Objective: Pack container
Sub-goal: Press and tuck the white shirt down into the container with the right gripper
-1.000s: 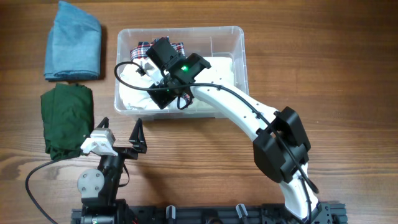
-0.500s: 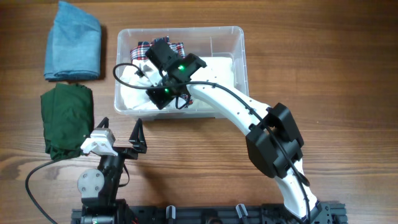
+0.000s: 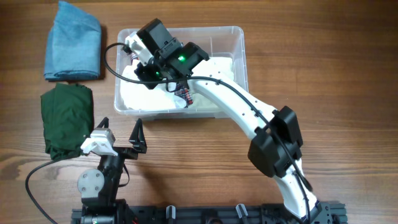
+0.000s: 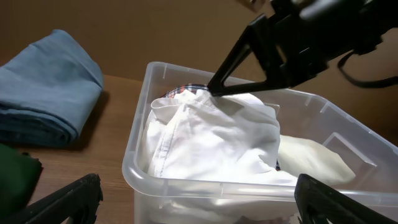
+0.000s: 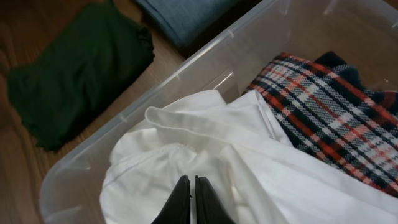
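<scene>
The clear plastic container (image 3: 242,56) stands at the back middle of the table and also shows in the left wrist view (image 4: 143,162) and the right wrist view (image 5: 186,68). Inside lie a white shirt (image 3: 140,93) (image 4: 211,130) (image 5: 186,155), a plaid cloth (image 5: 329,118) and a cream cloth (image 4: 311,158). My right gripper (image 3: 146,76) (image 5: 191,186) is shut inside the container's left part, its tips on the white shirt (image 4: 214,92); the shirt is pinched between the fingers. My left gripper (image 3: 121,132) (image 4: 199,214) is open and empty in front of the container.
A folded blue cloth (image 3: 73,42) (image 4: 43,93) lies at the back left. A dark green cloth (image 3: 65,121) (image 5: 74,81) lies in front of it, left of my left gripper. The right arm stretches across the container from the front right.
My right gripper has moved toward the container's back left corner and now covers most of the plaid cloth from above. The left arm has not moved.
</scene>
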`<state>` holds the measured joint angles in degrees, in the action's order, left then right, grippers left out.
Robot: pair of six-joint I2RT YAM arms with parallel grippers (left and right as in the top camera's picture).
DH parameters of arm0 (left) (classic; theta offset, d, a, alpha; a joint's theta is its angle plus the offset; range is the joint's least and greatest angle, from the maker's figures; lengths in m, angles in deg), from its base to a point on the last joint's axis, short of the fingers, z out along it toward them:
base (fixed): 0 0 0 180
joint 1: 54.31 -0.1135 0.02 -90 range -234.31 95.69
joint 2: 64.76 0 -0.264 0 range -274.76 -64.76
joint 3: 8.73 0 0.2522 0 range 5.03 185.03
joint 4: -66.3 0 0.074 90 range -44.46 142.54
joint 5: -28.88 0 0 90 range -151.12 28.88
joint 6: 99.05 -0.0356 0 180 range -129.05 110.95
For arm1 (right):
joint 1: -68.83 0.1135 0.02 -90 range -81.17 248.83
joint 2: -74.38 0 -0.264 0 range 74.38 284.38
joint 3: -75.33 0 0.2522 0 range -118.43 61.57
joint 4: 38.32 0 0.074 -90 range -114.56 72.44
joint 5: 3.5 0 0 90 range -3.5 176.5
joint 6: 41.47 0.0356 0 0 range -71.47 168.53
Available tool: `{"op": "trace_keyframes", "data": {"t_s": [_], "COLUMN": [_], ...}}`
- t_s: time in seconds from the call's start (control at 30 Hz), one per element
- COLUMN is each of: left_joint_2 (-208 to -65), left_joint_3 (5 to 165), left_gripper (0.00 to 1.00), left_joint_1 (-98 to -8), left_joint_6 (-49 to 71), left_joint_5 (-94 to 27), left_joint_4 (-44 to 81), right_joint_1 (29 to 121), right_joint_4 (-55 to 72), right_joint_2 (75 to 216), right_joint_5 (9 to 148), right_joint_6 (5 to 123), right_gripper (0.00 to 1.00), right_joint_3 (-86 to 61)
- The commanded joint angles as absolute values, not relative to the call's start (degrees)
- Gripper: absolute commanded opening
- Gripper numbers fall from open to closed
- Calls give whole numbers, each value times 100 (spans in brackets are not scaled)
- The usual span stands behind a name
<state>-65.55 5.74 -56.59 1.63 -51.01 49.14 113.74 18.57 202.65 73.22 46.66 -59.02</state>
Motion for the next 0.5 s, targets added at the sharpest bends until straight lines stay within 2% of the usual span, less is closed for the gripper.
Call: {"op": "trace_keyframes", "data": {"t_s": [0.0, 0.23, 0.47], "left_joint_2": [-6529, -6529, -6529], "left_joint_3": [537, 537, 537], "left_gripper": [100, 100, 100], "left_joint_1": [-5690, -5690, -5690], "left_joint_6": [191, 191, 191], "left_joint_5": [-5155, -5155, -5155], "left_joint_4": [4908, 4908, 4908], "right_joint_1": [11376, 11376, 11352], "right_joint_4": [1717, 1704, 1698], "right_joint_2": [20892, 21428, 21069], "right_joint_5": [7403, 7471, 7532], "right_joint_6": [4553, 4382, 4410], "right_gripper": [4, 4, 4], "right_joint_3": [-5981, -5981, -6009]}}
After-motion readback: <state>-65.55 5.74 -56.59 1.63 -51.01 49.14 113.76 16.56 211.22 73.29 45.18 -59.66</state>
